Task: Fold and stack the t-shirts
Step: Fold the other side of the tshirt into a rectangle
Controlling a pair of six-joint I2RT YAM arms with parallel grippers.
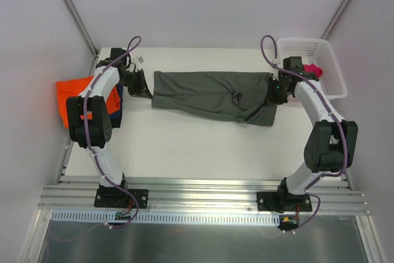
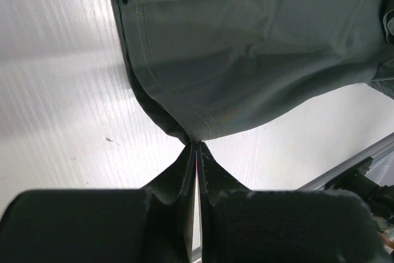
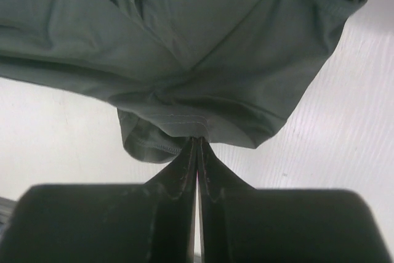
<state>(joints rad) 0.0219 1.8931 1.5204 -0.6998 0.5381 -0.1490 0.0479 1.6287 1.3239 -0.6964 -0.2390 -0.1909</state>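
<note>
Crosswise, dark grey t-shirt stretched mid-table, left jaws clamped on its hem, right jaws clamped on opposite edge.

A white table fills the middle of the frame, enclosed by plain pale walls. Aluminium rails cross the lower part, and metal struts slant through the upper corners.

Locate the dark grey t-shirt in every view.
Top external: dark grey t-shirt stretched across the white table between left hand and right hand.
Left wrist: fills the top, hem pinched in left hand.
Right wrist: fills the top, edge pinched in right hand.
Shared landmark: the white table under it.
</note>
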